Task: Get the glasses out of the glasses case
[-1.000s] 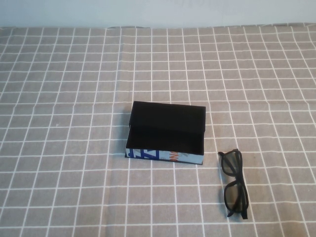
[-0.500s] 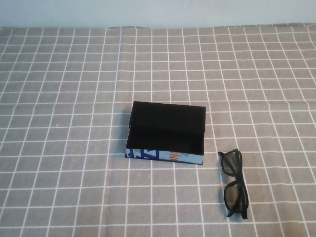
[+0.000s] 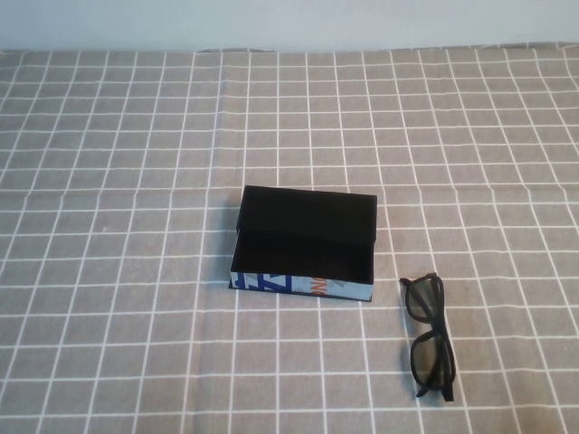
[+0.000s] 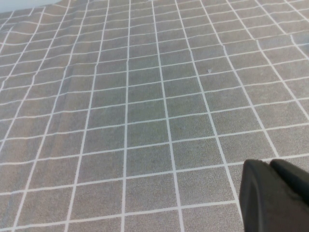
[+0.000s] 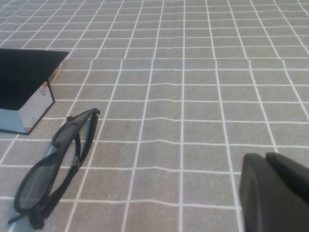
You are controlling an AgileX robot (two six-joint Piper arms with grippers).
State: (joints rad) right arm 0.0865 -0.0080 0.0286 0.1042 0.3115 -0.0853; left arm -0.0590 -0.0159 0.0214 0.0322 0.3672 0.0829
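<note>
The glasses case point(image 3: 306, 246) lies open in the middle of the table, lid flipped back, its black inside showing nothing in it and its printed front side facing me. The black glasses point(image 3: 429, 336) lie folded on the cloth just right of the case, apart from it. The right wrist view shows the glasses point(image 5: 58, 162) and a corner of the case point(image 5: 24, 82). My right gripper point(image 5: 268, 162) is shut and empty, off to one side of the glasses. My left gripper point(image 4: 273, 169) is shut and empty over bare cloth. Neither gripper shows in the high view.
A grey tablecloth with a white grid point(image 3: 136, 181) covers the whole table. A pale wall point(image 3: 289, 23) runs along the far edge.
</note>
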